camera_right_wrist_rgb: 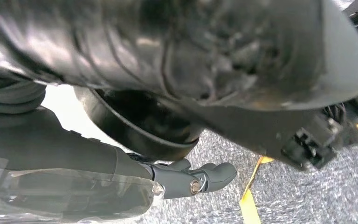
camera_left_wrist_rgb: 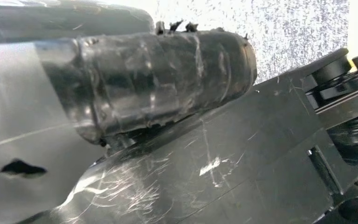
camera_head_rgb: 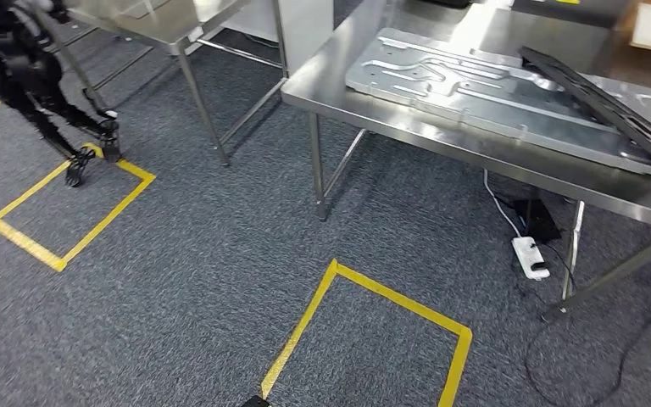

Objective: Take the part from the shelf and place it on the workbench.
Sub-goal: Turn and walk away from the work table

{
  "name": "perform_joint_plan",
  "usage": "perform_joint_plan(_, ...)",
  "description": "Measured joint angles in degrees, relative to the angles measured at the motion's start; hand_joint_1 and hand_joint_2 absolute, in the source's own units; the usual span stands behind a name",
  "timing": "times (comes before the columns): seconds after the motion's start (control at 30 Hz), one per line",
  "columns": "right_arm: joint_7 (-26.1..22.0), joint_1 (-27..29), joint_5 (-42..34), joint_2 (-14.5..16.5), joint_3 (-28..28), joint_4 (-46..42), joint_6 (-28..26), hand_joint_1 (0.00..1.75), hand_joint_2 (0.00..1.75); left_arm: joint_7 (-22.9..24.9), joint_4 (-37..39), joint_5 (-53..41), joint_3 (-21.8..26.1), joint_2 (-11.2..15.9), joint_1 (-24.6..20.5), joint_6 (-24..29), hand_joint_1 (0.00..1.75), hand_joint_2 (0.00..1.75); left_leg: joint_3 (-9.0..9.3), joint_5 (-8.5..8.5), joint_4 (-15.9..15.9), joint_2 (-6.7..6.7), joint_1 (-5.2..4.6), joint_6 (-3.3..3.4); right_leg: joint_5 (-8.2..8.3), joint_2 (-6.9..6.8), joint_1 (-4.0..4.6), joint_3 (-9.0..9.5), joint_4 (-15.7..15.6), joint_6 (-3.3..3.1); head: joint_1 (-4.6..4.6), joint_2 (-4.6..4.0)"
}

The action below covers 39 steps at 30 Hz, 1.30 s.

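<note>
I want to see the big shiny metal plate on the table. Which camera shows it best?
The head view: the metal plate lies flat on the steel table, seen nearly whole. The wrist views are close-ups of dark robot parts and floor.

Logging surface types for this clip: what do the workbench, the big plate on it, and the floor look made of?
Workbench: likely stainless steel, brushed, with soft glare and thin metal legs.
Plate: seemingly stamped sheet metal, shiny silver-grey, with pressed ribs and channels; which alloy is unclear.
Floor: looks like short-pile carpet, speckled dark grey, no shine, marked with glossy yellow tape.
</note>
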Motion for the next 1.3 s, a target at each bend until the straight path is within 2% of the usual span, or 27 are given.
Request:
perform_joint_plan(0.03,0.1,0.0,0.0,0.0,0.2,0.1,0.1,0.0,0.0,0.0,0.0,0.0,0.0,0.0,0.0,0.0,0.0,0.0,0.78,1.06,-1.1,0.12,0.05,-0.02,-0.01,-0.69,0.01,0.0,0.0,0.0,0.01,0.0)
perform_joint_plan(0.07,0.2,-0.1,0.1,0.0,0.4,0.1,0.2,0.0,0.0,0.0,0.0,0.1,0.0,0.1,0.1,0.0,0.0,0.0,2.47,2.8,-4.1,0.44,0.09,0.01,-0.01,-1.29,0.01,0.03,0.0,0.0,0.0,0.0)
perform_joint_plan(0.1,0.2,-0.1,0.1,0.0,0.5,0.1,0.2,0.0,0.0,0.1,0.0,0.1,-0.1,0.1,0.2,0.0,0.0,0.0,4.6,4.61,-8.1,1.21,0.1,0.09,-0.02,-1.79,0.02,0.07,0.0,0.02,0.0,0.0)
perform_joint_plan(0.17,0.4,-0.2,0.1,0.0,0.7,0.2,0.3,0.0,0.0,0.4,0.1,0.1,-0.1,0.2,0.4,0.0,0.0,0.0,7.79,6.33,-14.5,3.45,-0.39,0.51,-0.07,-2.69,0.28,0.07,0.1,0.36,0.02,0.0)
perform_joint_plan(0.23,0.6,-0.3,0.1,0.0,1.1,0.2,0.3,0.0,0.0,0.5,0.1,0.0,-0.1,0.3,0.5,0.0,0.0,0.0,8.27,6.32,-16.3,4.07,-0.92,1.16,-0.06,-3.73,0.46,0.08,0.1,0.93,0.05,0.0)
perform_joint_plan(0.27,0.7,-0.3,0.1,0.0,1.2,0.2,0.3,0.0,0.0,0.5,0.1,0.0,-0.1,0.3,0.6,0.0,0.0,0.0,8.2,6.53,-16.4,3.39,-0.9,1.6,-0.1,-4.09,0.4,0.15,0.0,1.29,0.08,0.0)
perform_joint_plan(0.33,0.8,-0.5,0.1,0.0,1.3,0.2,0.3,0.0,0.0,0.5,0.1,-0.1,-0.1,0.3,0.6,0.0,0.0,0.0,8.33,6.99,-16.9,2.34,-0.71,2.38,-1.08,-2.13,0.17,-0.15,1.1,1.91,0.14,0.0)
perform_joint_plan(0.4,0.8,-0.6,0.1,0.0,1.3,0.3,0.3,0.0,0.0,0.5,0.1,-0.1,-0.2,0.2,0.5,0.0,0.0,0.0,8.35,7.35,-17.2,1.43,-0.55,3.1,-4.02,1.08,0.05,-2.23,5.8,2.19,0.24,0.0)
perform_joint_plan(0.47,0.8,-0.5,0.1,0.0,1.3,0.3,0.3,0.0,0.0,0.6,0.1,-0.1,-0.2,0.1,0.4,0.0,0.0,0.0,8.04,7.52,-17.1,0.31,-0.64,3.46,-7.47,2.0,0.2,-5.84,13.5,2.16,0.28,0.0)
perform_joint_plan(0.5,0.8,-0.5,0.1,0.0,1.3,0.3,0.3,0.0,0.0,0.6,0.1,-0.1,-0.2,0.1,0.4,0.0,0.0,0.0,7.93,7.57,-17.0,-0.34,-0.69,3.52,-8.1,2.03,0.27,-7.06,16.1,2.14,0.27,0.0)
perform_joint_plan(0.53,0.8,-0.5,0.1,0.0,1.3,0.4,0.4,0.0,0.0,0.6,0.1,-0.1,-0.2,0.0,0.4,0.0,0.0,0.0,7.86,7.61,-17.0,-1.07,-0.72,3.56,-7.75,2.04,0.32,-7.44,16.9,2.07,0.28,0.0)
perform_joint_plan(0.57,0.8,-0.5,0.1,0.0,1.4,0.4,0.4,0.0,0.0,0.6,0.1,-0.1,-0.2,0.0,0.4,0.0,0.0,0.0,7.86,7.61,-16.8,-1.81,-0.72,3.55,-6.28,2.11,0.33,-6.6,15.2,1.96,0.28,0.0)
perform_joint_plan(0.6,0.8,-0.5,0.1,0.0,1.4,0.5,0.6,0.0,0.0,0.5,0.1,-0.1,-0.2,0.0,0.4,-0.2,0.0,0.0,7.88,7.57,-16.6,-2.58,-0.67,3.47,-4.12,2.45,0.29,-4.8,11.5,1.86,0.28,0.0)
perform_joint_plan(0.67,0.8,-0.5,0.1,0.0,1.4,0.5,0.9,0.0,0.0,0.3,0.1,-0.1,-0.2,0.0,0.3,-0.8,0.0,0.0,7.56,7.4,-16.0,-4.0,-0.57,3.15,-1.42,4.77,0.05,-1.25,4.0,1.68,0.28,0.0)
perform_joint_plan(0.73,0.8,-0.5,0.1,0.0,1.6,0.6,1.1,0.0,0.0,0.0,0.1,0.0,-0.2,0.1,0.2,-1.2,0.0,0.0,6.93,7.4,-15.6,-5.15,-0.51,2.59,-1.12,6.43,-0.06,-0.06,1.0,1.47,0.24,0.0)
perform_joint_plan(0.8,0.8,-0.4,0.1,0.0,1.7,0.6,1.0,0.0,0.0,-0.2,0.1,0.2,-0.2,0.2,0.3,-1.3,0.0,0.0,6.5,7.65,-15.7,-6.26,-0.41,1.96,-0.92,5.54,0.04,0.09,0.7,1.0,0.21,0.0)
perform_joint_plan(0.83,0.8,-0.5,0.1,0.1,1.7,0.6,1.0,0.0,0.0,-0.2,0.1,0.3,-0.2,0.4,0.4,-1.4,0.0,0.0,6.34,7.58,-15.5,-6.14,-0.38,1.69,-0.78,4.88,0.01,0.27,0.5,0.66,0.22,0.0)
perform_joint_plan(0.9,0.8,-0.6,0.1,0.1,1.8,0.7,1.0,0.0,0.0,-0.2,0.1,0.4,-0.2,0.5,0.4,-1.4,0.0,0.0,5.09,6.06,-13.1,-3.73,-0.47,1.11,-0.49,3.58,-0.13,0.56,0.0,0.01,-0.13,0.01)
perform_joint_plan(0.97,0.8,-0.5,0.1,0.2,1.8,0.7,0.9,0.0,0.0,-0.2,0.1,0.4,-0.2,0.6,0.3,-1.5,0.0,0.0,2.05,2.75,-6.7,-0.71,-0.44,0.51,-0.49,2.1,-0.02,0.65,-0.1,-0.31,-0.49,0.01)
perform_joint_plan(1.0,0.8,-0.4,0.1,0.2,1.8,0.7,0.9,0.0,0.0,-0.2,0.1,0.5,-0.2,0.7,0.3,-1.5,0.0,0.0,0.33,1.36,-3.1,-0.16,-0.34,0.27,-0.56,1.19,0.04,0.66,-0.1,-0.41,-0.53,0.01)
perform_joint_plan(1.03,0.8,-0.3,0.1,0.2,1.8,0.8,0.9,0.0,0.0,-0.2,0.1,0.5,-0.2,0.7,0.3,-1.5,0.0,0.0,-0.78,0.82,-0.8,0.09,-0.28,0.13,-0.65,0.32,0.08,0.67,-0.1,-0.46,-0.52,0.0)
perform_joint_plan(1.07,0.8,-0.2,0.1,0.1,1.8,0.8,0.9,0.0,0.0,-0.2,0.1,0.5,-0.2,0.8,0.4,-1.5,0.0,0.0,-0.88,1.35,-0.6,0.25,-0.25,0.07,-0.75,-0.5,0.12,0.72,-0.1,-0.48,-0.52,0.0)
perform_joint_plan(1.1,0.8,-0.2,0.1,0.1,1.8,0.9,0.9,0.0,0.0,-0.2,0.1,0.5,-0.2,0.8,0.4,-1.5,0.0,0.0,0.16,2.85,-2.6,0.49,-0.23,0.11,-0.86,-1.2,0.14,0.82,-0.1,-0.47,-0.52,0.0)
perform_joint_plan(1.13,0.8,-0.3,0.1,0.2,1.8,0.9,0.9,0.0,0.0,-0.2,0.1,0.5,-0.2,0.9,0.5,-1.5,0.0,0.0,2.1,4.89,-6.3,1.11,-0.25,0.27,-0.98,-1.81,0.16,1.0,-0.1,-0.41,-0.53,0.0)
perform_joint_plan(1.2,0.8,-0.3,0.1,0.2,1.8,0.9,0.9,0.0,0.0,-0.1,0.1,0.6,-0.2,1.0,0.7,-1.5,0.0,0.0,5.81,7.3,-13.5,3.59,-0.75,0.76,-1.26,-2.79,0.36,1.33,-0.2,-0.15,-0.54,0.0)
perform_joint_plan(1.27,0.8,-0.3,0.1,0.2,1.8,0.9,0.9,0.0,0.0,-0.1,0.1,0.6,-0.2,1.0,0.8,-1.5,0.0,0.0,6.91,7.44,-16.1,4.73,-1.34,1.28,-1.45,-3.8,0.64,1.48,-0.2,0.25,-0.51,0.0)
perform_joint_plan(1.3,0.8,-0.4,0.1,0.2,1.8,0.9,0.9,0.0,0.0,-0.1,0.1,0.6,-0.2,1.1,0.9,-1.6,0.0,0.0,6.85,7.57,-16.3,4.1,-1.42,1.54,-1.53,-4.41,0.74,1.59,-0.3,0.49,-0.51,0.0)
